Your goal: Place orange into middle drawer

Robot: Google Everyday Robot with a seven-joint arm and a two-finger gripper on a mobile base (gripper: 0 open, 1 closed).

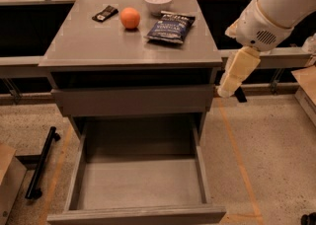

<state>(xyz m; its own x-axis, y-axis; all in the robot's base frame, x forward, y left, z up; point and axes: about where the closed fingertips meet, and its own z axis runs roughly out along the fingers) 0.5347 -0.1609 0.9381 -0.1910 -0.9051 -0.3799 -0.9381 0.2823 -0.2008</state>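
The orange (130, 18) sits on the grey cabinet top (98, 44), toward the back, left of the middle. The middle drawer (140, 187) is pulled out low at the front, and its bare grey floor holds nothing. My gripper (225, 90) hangs from the white arm (269, 19) just off the cabinet's right side, higher than the cabinet top. It points down, well to the right of the orange, and touches nothing.
A white bowl (158, 1), a blue chip bag (170, 25) and a small black packet (104, 13) lie on the cabinet top near the orange. A black bar (42, 162) lies on the floor at the left. A wooden box corner (7, 179) is at the far left.
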